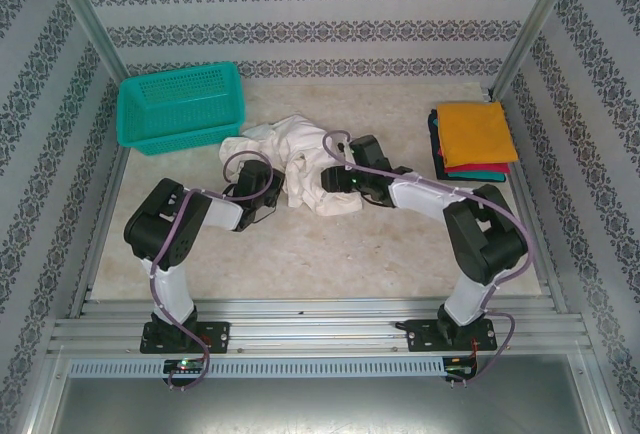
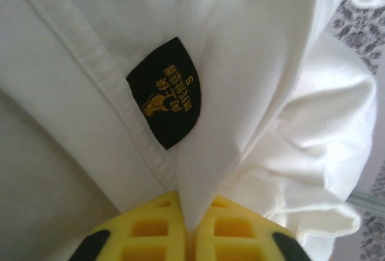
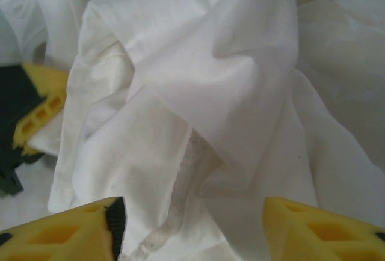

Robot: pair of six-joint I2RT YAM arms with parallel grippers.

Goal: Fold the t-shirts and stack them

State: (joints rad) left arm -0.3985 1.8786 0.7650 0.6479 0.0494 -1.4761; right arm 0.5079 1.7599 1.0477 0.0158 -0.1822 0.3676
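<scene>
Lying crumpled mid-worktop (image 1: 330,249), one white shirt (image 1: 295,144) sits between two arms.
One teal basket (image 1: 180,104) stands at the far left corner, with the white shirt bunched just to its right. One folded stack (image 1: 475,132) rests at the far right, well apart from the shirt, showing four colours: orange on top, red, teal and black beneath. The left jaws are clenched on a fold of the white shirt, their two yellow pads (image 2: 150,234) pressed together on the cloth. The right jaws stand released, two pads (image 3: 313,228) wide apart with cloth between. One black label (image 2: 165,92) with yellow print lies beside the collar seam.
</scene>
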